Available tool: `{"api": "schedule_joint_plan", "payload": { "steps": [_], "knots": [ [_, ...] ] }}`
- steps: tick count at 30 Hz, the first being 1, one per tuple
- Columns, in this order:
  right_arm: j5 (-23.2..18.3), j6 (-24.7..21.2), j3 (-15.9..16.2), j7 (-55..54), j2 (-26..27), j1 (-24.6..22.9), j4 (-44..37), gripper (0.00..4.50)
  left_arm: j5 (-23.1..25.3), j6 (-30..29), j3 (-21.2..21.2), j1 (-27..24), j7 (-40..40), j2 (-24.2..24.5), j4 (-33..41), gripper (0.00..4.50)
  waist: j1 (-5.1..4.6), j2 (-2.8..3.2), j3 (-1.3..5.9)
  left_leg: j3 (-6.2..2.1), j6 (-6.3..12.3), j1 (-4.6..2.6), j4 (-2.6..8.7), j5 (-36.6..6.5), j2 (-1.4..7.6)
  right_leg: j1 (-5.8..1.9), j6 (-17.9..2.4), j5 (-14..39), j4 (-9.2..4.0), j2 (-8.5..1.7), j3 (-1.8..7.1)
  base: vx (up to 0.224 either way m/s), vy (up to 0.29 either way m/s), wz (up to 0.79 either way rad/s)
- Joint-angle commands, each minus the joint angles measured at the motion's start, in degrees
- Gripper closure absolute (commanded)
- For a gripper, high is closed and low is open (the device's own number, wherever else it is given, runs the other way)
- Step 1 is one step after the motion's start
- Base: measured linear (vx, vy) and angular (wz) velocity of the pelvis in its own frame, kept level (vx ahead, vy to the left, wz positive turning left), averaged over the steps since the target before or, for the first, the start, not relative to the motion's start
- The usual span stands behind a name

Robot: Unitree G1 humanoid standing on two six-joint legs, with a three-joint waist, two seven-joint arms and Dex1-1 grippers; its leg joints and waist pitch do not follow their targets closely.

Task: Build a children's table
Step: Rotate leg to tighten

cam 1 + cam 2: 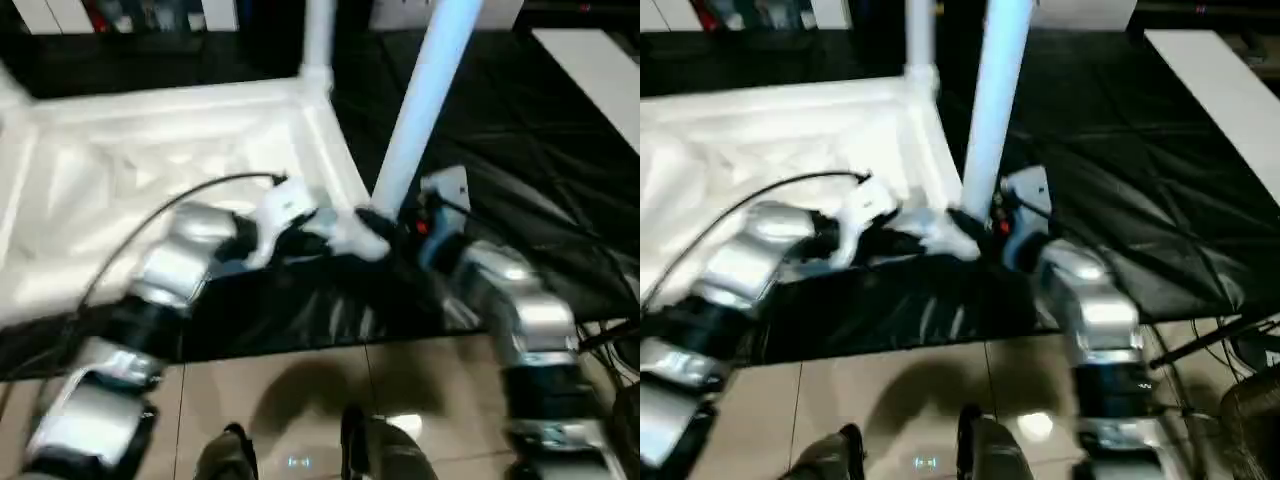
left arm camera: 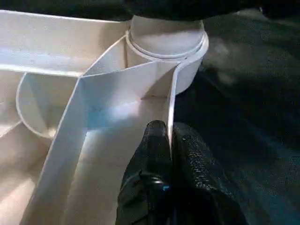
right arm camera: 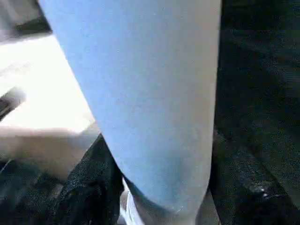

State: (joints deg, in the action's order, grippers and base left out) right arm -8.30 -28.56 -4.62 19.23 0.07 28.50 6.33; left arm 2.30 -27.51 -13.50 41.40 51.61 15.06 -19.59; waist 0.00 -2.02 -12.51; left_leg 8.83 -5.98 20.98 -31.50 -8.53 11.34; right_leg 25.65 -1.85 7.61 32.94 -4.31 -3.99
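The table top (image 1: 150, 170) is laid underside up on a dark sheet (image 1: 500, 180), filling the upper left of the head views, so that its ribs and corner sockets are open to the legs; one leg (image 1: 318, 35) is already stood in the far corner socket at top centre; a second leg (image 1: 425, 95) is held leaning from the upper right down to the near corner socket (image 2: 166, 42) at mid-frame; the right gripper (image 3: 154, 187) is clamped around the foot of that leg, a black finger (image 3: 82, 187) on either side, presumably to steer it into the socket; the left gripper (image 2: 169, 136) is pinched shut on the thin side wall of the top just beside that socket, apparently so that the top is kept from sliding; the seating is judged not yet finished, since the leg is still tilted
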Motion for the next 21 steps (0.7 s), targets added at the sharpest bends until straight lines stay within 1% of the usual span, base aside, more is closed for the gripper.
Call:
{"api": "schedule_joint_plan", "payload": {
  "steps": [1, 2, 3, 4, 5, 6, 7, 8, 9, 10, 11, 12, 13, 15, 16, 17, 18, 19, 20, 21],
  "knots": [
    [-1.3, -1.9, 4.5, -3.3, 6.4, 0.0, 2.8, 2.39, 0.7, -2.6, 0.2, 0.7, -8.9, -4.3, 0.5, 4.5, 0.24, 0.0, 4.85, 0.11, 1.64, -0.04, 3.46, -13.0, 0.25, -3.42, -4.8, 31.5, -5.08, -3.14, 2.21, 0.0, 0.0, 0.0],
    [-0.9, -1.1, 4.7, -3.7, 6.7, 0.0, 3.1, 2.39, 0.9, -2.8, 0.1, 0.6, -9.2, -4.6, 0.8, 4.5, 0.21, 0.01, 4.91, 0.17, 1.71, 0.0, 3.44, -13.0, 0.24, -3.45, -5.0, 30.1, -4.94, -2.99, 2.2, 0.0, 0.0, 0.0],
    [-0.6, -0.4, 4.8, -4.3, 7.1, 0.0, 3.3, 2.39, 1.0, -3.1, -0.1, 0.5, -9.5, -4.9, 1.1, 4.5, 0.22, 0.04, 4.93, 0.37, 2.13, -0.17, 3.37, -13.3, 0.28, -3.3, -5.3, 27.8, -4.88, -2.87, 2.34, 0.0, 0.0, 0.0],
    [0.5, 0.8, 4.7, -5.5, 8.0, -0.3, 3.2, 2.05, 1.4, -3.7, -0.5, 0.2, -9.6, -5.3, 2.0, 4.5, 0.19, 0.05, 5.0, 0.46, 2.5, -0.12, 3.35, -13.1, 0.3, -3.37, -6.0, 25.3, -4.6, -2.86, 2.48, 0.0, 0.0, 0.0],
    [0.7, 1.7, 4.6, -5.6, 8.1, -0.5, 3.1, 1.84, 1.5, -3.4, -0.9, 0.0, -9.0, -5.1, 2.2, 4.5, 0.2, 0.01, 5.05, 0.44, 2.78, 0.15, 3.38, -12.5, 0.21, -3.67, -6.5, 23.2, -4.33, -2.72, 2.44, 0.0, 0.0, 0.0],
    [0.9, 2.1, 4.5, -5.9, 8.3, -0.7, 3.0, 1.71, 1.6, -3.3, -1.1, -0.1, -8.6, -5.0, 2.5, 4.5, 0.25, 0.04, 5.1, 0.49, 2.99, 0.13, 3.34, -12.3, 0.21, -3.7, -6.8, 22.4, -4.3, -2.73, 2.49, 0.0, 0.0, 0.0],
    [0.8, 2.9, 4.3, -5.3, 7.8, -1.0, 2.9, 1.66, 1.4, -3.0, -1.5, -0.4, -7.7, -4.5, 2.9, 4.5, 0.23, 0.22, 5.04, 0.52, 3.29, 0.14, 3.29, -12.1, 0.21, -3.71, -7.3, 21.1, -4.14, -2.77, 2.56, 0.0, 0.0, 0.0],
    [0.6, 3.9, 4.4, -4.2, 7.1, -1.4, 2.8, 1.66, 1.1, -2.6, -1.8, -0.8, -6.6, -4.0, 3.4, 4.5, 0.22, 0.16, 5.12, 0.59, 3.5, 0.1, 3.24, -11.8, 0.22, -3.79, -7.8, 20.1, -4.07, -2.72, 2.59, 0.0, 0.0, 0.0],
    [0.9, 4.8, 4.6, -3.3, 6.2, -1.7, 2.5, 1.55, 0.8, -2.8, -1.9, -1.2, -5.7, -3.7, 4.0, 4.5, 0.23, 0.19, 5.14, 0.62, 3.77, 0.16, 3.2, -11.8, 0.24, -3.88, -8.1, 19.7, -4.04, -2.78, 2.62, 0.0, 0.0, 0.0],
    [1.2, 6.3, 5.0, -1.0, 4.0, -2.3, 2.1, 1.4, 0.5, -2.5, -2.1, -1.8, -4.4, -3.0, 4.6, 4.5, 0.27, 0.24, 5.13, 0.6, 3.84, 0.19, 3.18, -11.7, 0.25, -3.93, -8.2, 19.6, -4.03, -2.78, 2.6, 0.0, 0.0, 0.0],
    [1.2, 6.4, 5.0, -0.9, 3.9, -2.3, 2.1, 1.31, 0.5, -2.5, -2.1, -1.9, -4.4, -3.0, 4.6, 4.5, 0.28, 0.18, 5.25, 0.61, 4.12, 0.35, 3.08, -10.9, 0.22, -4.2, -8.7, 18.1, -3.82, -2.75, 2.66, 0.0, 0.0, 0.0],
    [0.7, 7.4, 4.9, 1.0, 2.7, -2.6, 1.8, 1.27, 0.5, -2.4, -2.3, -2.2, -3.7, -2.4, 4.9, 4.5, 0.29, 0.26, 5.28, 0.61, 4.35, 0.44, 3.06, -10.4, 0.24, -4.27, -8.9, 17.2, -3.73, -2.8, 2.67, 0.0, 0.0, 0.0],
    [-0.9, 8.4, 4.1, 5.7, -0.3, -3.3, 1.0, 1.21, 0.5, -0.8, -2.9, -3.0, -2.1, -1.0, 5.0, 4.5, 0.27, 0.2, 5.28, 0.65, 5.03, 0.43, 2.98, -9.8, 0.23, -4.34, -9.7, 15.8, -3.64, -2.71, 2.67, 0.0, 0.0, 0.0],
    [-1.9, 8.8, 3.6, 8.6, -2.4, -3.8, 0.4, 0.95, 0.5, 0.4, -3.2, -3.4, -1.0, -0.1, 4.9, 4.5, 0.29, 0.14, 5.34, 0.72, 5.84, 0.45, 2.87, -9.0, 0.23, -4.53, -10.6, 14.2, -3.49, -2.67, 2.74, 0.0, 0.0, 0.0],
    [-2.6, 9.7, 3.2, 13.7, -6.6, -4.9, -0.4, 0.86, 0.1, 3.3, -3.5, -4.1, 1.7, 1.3, 4.2, 4.5, 0.37, 0.09, 5.36, 0.74, 6.48, 0.42, 2.78, -8.4, 0.29, -4.61, -10.9, 13.1, -3.4, -2.59, 2.77, 0.0, 0.0, 0.0],
    [-2.6, 9.7, 3.2, 13.7, -6.6, -4.9, -0.4, 0.86, 0.1, 3.3, -3.5, -4.1, 1.7, 1.3, 4.2, 4.5, 0.43, 0.08, 5.35, 0.78, 6.81, 0.44, 2.71, -8.1, 0.28, -4.63, -11.2, 12.5, -3.33, -2.58, 2.77, 0.0, 0.0, 0.0],
    [-3.0, 10.4, 3.0, 16.7, -8.8, -5.5, -0.7, 0.64, 0.0, 4.9, -3.8, -4.4, 3.3, 2.1, 3.8, 4.5, 0.44, -0.02, 5.36, 0.79, 7.03, 0.54, 2.7, -7.9, 0.24, -4.74, -11.4, 12.2, -3.28, -2.58, 2.79, 0.0, 0.0, 0.0],
    [-3.8, 11.0, 2.7, 20.8, -11.6, -5.9, -1.0, 0.53, -0.7, 7.7, -4.2, -4.7, 6.2, 3.2, 3.1, 4.5, 0.38, -0.01, 5.39, 0.75, 7.18, 0.77, 2.69, -8.0, 0.26, -4.82, -11.4, 13.8, -3.39, -2.85, 2.7, 0.0, 0.0, 0.0],
    [-3.8, 11.0, 2.7, 20.8, -11.6, -5.9, -1.0, 0.53, -0.7, 7.7, -4.2, -4.7, 6.2, 3.2, 3.1, 4.5, 0.38, -0.01, 5.39, 0.75, 7.18, 0.77, 2.69, -8.0, 0.26, -4.82, -11.4, 13.8, -3.39, -2.85, 2.7, 0.0, 0.0, 0.0],
    [-4.8, 11.6, 2.6, 24.4, -14.2, -6.2, -1.0, 0.4, -1.4, 9.9, -4.5, -5.1, 8.9, 4.3, 2.6, 4.5, 0.53, -0.02, 5.36, 0.81, 7.48, 0.48, 2.65, -8.6, 0.29, -4.7, -11.3, 15.7, -3.63, -2.81, 2.72, 0.0, 0.0, 0.0]
  ]
}}
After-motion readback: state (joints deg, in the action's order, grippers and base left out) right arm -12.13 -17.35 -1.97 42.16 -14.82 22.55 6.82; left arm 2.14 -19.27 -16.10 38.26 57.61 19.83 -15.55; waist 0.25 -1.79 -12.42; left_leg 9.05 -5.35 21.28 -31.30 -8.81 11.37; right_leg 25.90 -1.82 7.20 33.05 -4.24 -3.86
